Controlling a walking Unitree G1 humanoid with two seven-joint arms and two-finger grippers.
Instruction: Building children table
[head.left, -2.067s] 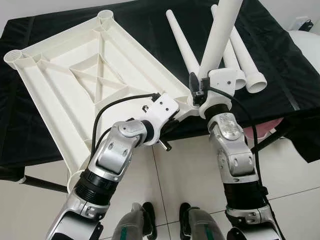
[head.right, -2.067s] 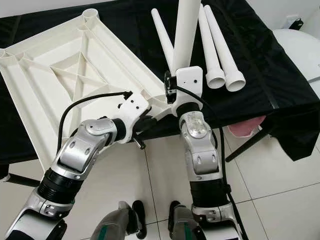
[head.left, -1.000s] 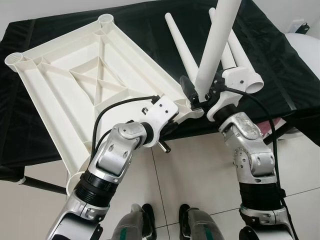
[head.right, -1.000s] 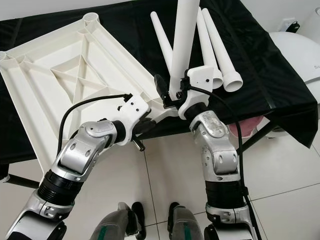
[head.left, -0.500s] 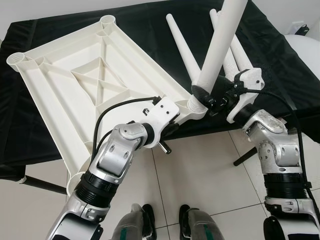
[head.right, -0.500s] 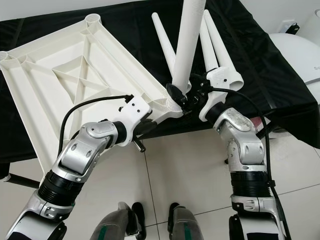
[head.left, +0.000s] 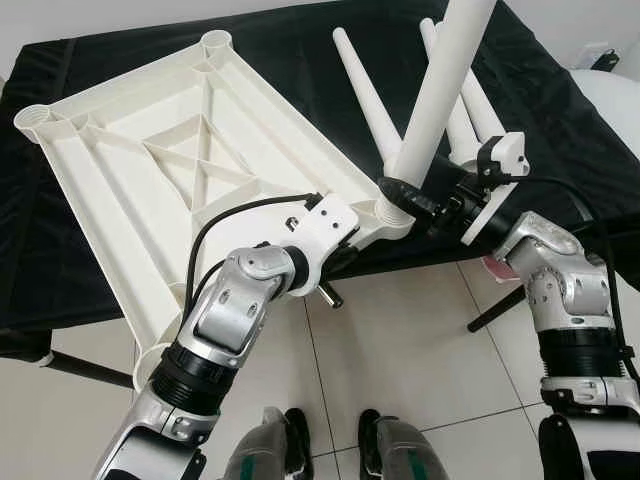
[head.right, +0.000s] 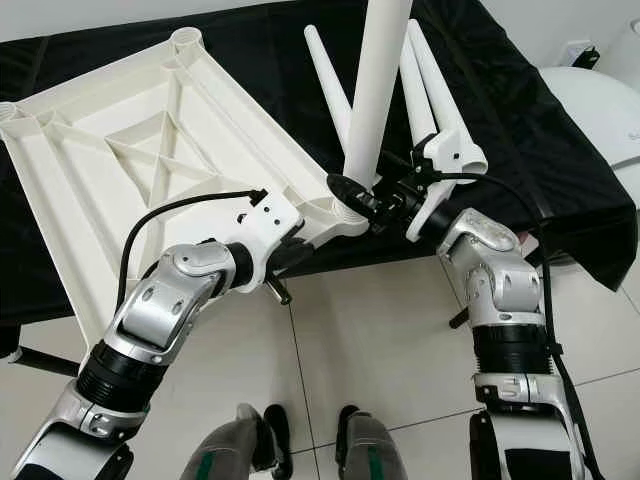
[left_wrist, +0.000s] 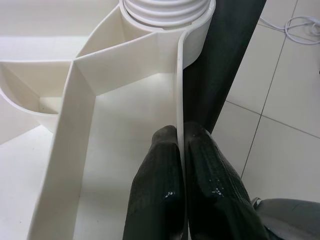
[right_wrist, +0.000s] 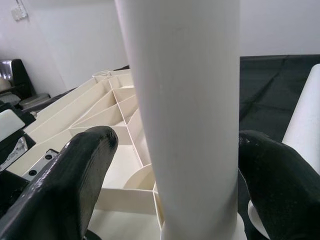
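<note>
A white tabletop (head.left: 170, 170) lies upside down on a black cloth (head.left: 560, 120), its ribbed underside up and its near left corner jutting past the cloth's near edge. Round sockets sit at its corners.

The left gripper (left_wrist: 181, 150) is clenched on the thin rim of the tabletop by the near right corner, one black finger (left_wrist: 160, 185) on each side of the wall. In the left wrist view the threaded foot of a leg shows in the socket just beyond the pinched rim.

A white leg (head.left: 440, 90) stands in that near right socket (head.left: 392, 212), leaning slightly right as it rises out of the top of the head views. The right gripper (head.right: 375, 200) reaches in from the right and sits around the base of the leg just above the socket. In the right wrist view its two fingers (right_wrist: 75, 170) flank the leg on either side; whether they press on it cannot be told for sure, as small gaps seem to show beside the leg.

Three spare legs (head.left: 365, 95) lie on the cloth to the far right of the tabletop, wide ends toward the near side, two of them partly behind the standing leg.

Below, the floor (head.left: 400, 340) is pale tile, and the robot's feet show at the near edge.
</note>
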